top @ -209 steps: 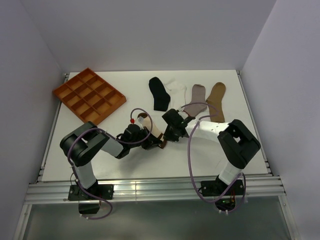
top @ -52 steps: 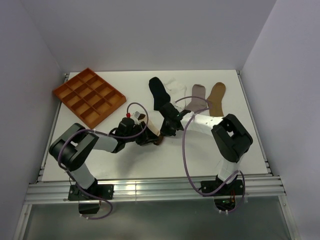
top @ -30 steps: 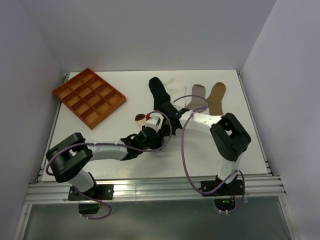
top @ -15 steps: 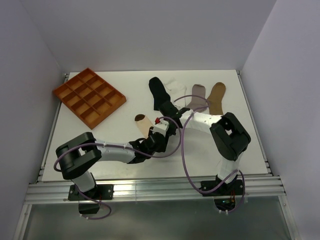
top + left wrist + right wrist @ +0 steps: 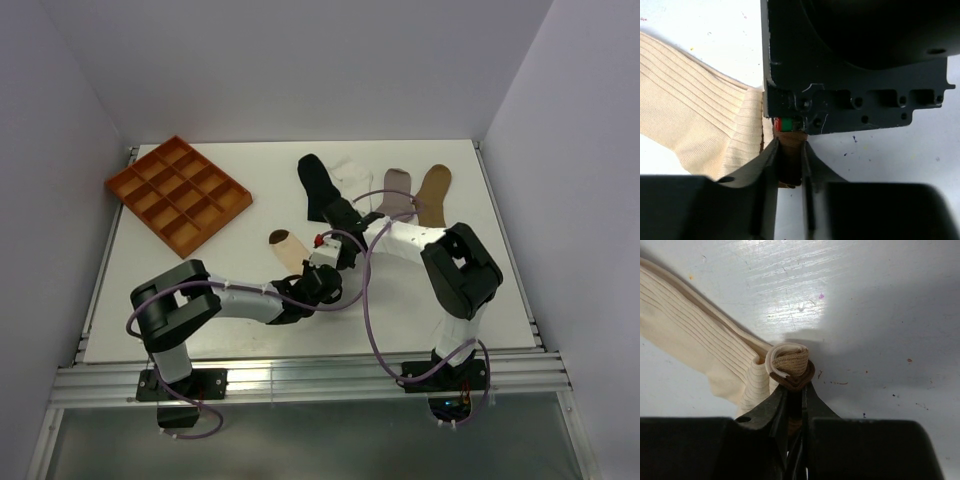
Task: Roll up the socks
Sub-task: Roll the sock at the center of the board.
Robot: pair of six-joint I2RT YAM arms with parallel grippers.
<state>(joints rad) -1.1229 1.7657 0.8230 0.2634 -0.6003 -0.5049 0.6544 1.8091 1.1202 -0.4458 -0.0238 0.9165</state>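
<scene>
Pinching the rolled brown end (image 5: 790,366) of the cream sock (image 5: 290,250), the right gripper (image 5: 795,392) holds it in narrow jaws. The left gripper (image 5: 790,170) grips the same end from the opposite side, its jaws narrow too. The cream sock lies mid-tabletop (image 5: 500,290), near the black sock (image 5: 318,185), white sock (image 5: 352,172), grey sock (image 5: 398,185) and tan sock (image 5: 433,195) lying flat behind it.

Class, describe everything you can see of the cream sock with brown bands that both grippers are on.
The cream sock is ribbed knit fabric with brown trim. It lies flat on the white table, except one end, curled into a small tight roll edged in brown. The right gripper pinches that roll; the left gripper clamps brown fabric at the same end. The far end is brown.
</scene>
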